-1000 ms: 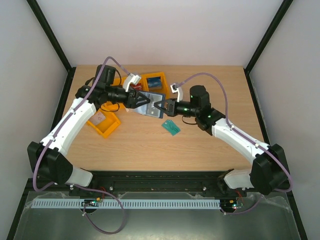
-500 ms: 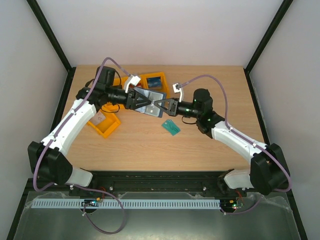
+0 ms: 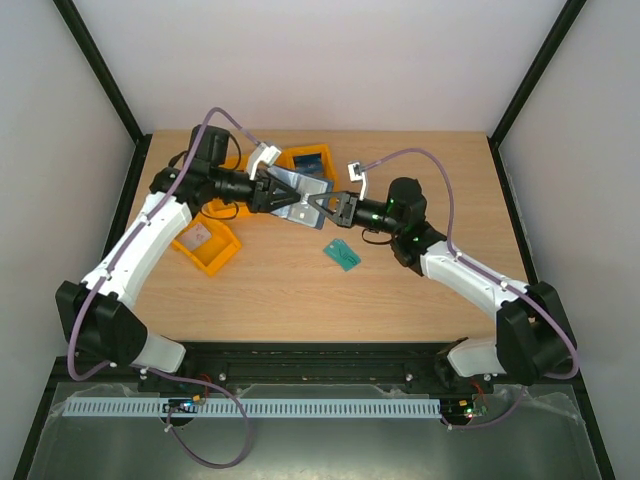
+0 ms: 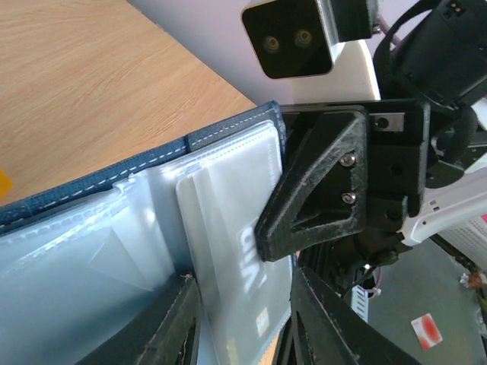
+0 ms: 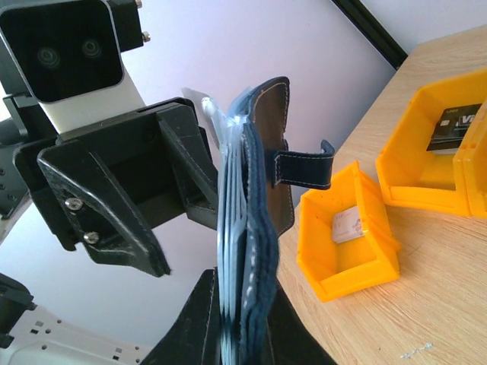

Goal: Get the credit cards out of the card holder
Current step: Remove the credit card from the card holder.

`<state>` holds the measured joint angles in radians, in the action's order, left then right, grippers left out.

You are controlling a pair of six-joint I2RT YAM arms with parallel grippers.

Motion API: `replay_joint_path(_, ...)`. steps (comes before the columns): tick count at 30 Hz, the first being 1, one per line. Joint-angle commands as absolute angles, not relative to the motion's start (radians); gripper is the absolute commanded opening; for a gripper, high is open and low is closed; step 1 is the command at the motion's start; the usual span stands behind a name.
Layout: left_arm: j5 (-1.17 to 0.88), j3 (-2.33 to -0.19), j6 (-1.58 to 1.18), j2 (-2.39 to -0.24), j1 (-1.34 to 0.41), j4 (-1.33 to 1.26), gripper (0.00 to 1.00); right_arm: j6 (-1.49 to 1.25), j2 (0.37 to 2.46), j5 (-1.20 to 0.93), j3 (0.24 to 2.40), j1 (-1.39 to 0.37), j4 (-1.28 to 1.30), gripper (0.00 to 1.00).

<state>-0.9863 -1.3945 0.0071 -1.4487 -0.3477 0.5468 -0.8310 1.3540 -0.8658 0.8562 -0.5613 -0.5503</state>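
Note:
My right gripper holds the dark navy card holder (image 3: 302,190) off the table near the back. In the left wrist view it (image 4: 114,228) lies open, pale blue-grey with clear sleeves. My left gripper (image 4: 243,308) is part open round one sleeve that holds a pale credit card (image 4: 243,251). It also shows in the top view (image 3: 283,196). My right gripper (image 5: 242,304) is shut on the stacked cover and sleeves, seen edge-on, with the clasp tab (image 5: 304,169) sticking out. It also shows in the top view (image 3: 320,206). Its finger (image 4: 319,190) presses the same sleeve.
An orange bin (image 3: 207,243) at the left holds a pale card (image 5: 346,226). Another orange bin (image 3: 310,160) at the back holds a dark card (image 5: 456,125). A lone teal-green card (image 3: 342,253) lies on the table under the right gripper.
The right gripper has lifted the card holder a little. The right arm has hardly moved sideways.

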Motion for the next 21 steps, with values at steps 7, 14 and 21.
replay_joint_path(7,-0.770,-1.463,0.207,-1.393,-0.267,0.731,0.77,-0.538,1.267,-0.967,0.975,-0.581,-0.356,0.02)
replay_joint_path(14,-0.901,-1.506,0.361,-1.379,-0.187,0.858,0.99,-0.421,1.226,-1.006,1.008,-0.581,-0.221,0.02)
replay_joint_path(21,-0.949,-1.446,0.370,-1.381,-0.169,0.837,0.99,-0.413,1.223,-1.053,1.011,-0.581,-0.231,0.02)
